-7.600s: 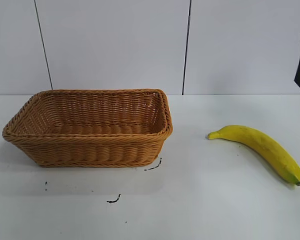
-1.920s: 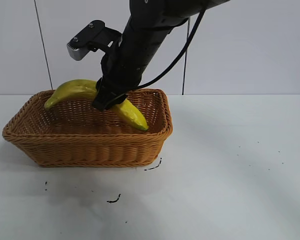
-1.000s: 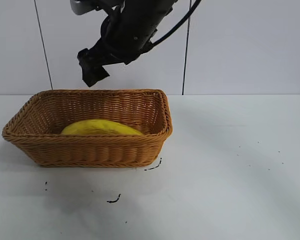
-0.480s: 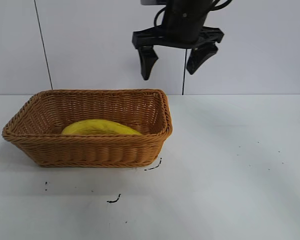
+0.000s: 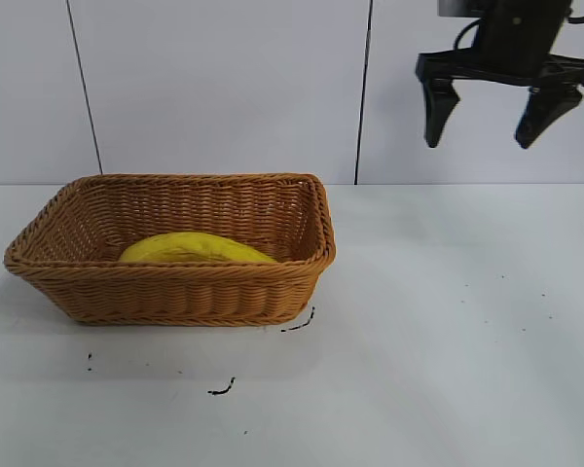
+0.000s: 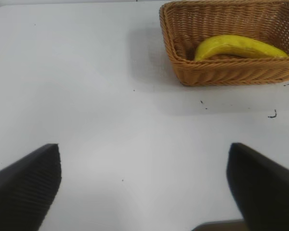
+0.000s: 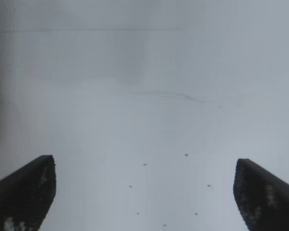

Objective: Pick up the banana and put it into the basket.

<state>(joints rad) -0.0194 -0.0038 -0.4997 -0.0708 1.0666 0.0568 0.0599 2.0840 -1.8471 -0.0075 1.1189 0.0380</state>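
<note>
Wicker basket (image 5: 175, 282): tan-orange, rectangular, with flared sides and a braided rim; it stands on the left part of the white table (image 5: 438, 331), its long side facing the exterior camera.
Banana (image 5: 197, 248): yellow, lying inside the basket along its length, arched upward; in the exterior view only its upper curve shows above the near rim. The left wrist view shows it whole, resting on the basket floor near one long wall; its ends look close to the weave, though whether they touch it is hard to tell.
Marks: a few small dark scuffs on the table (image 5: 221, 389) just in front of the basket, one (image 5: 299, 323) by its near right corner, and scattered specks farther right.
Wall: pale panels behind the table, split by two thin dark seams (image 5: 363, 92).
Left gripper (image 6: 144, 185): not seen in the exterior view; in its own wrist view two dark fingers (image 6: 29, 185) stand wide apart with only bare table between them, gripping nothing, with the basket well away from it.
Right gripper (image 5: 488, 117): high at the upper right, well above the table and far to the right of the basket; fingers (image 5: 435, 109) point down, spread wide, nothing between them. Its wrist view shows only speckled table between the fingers.
</note>
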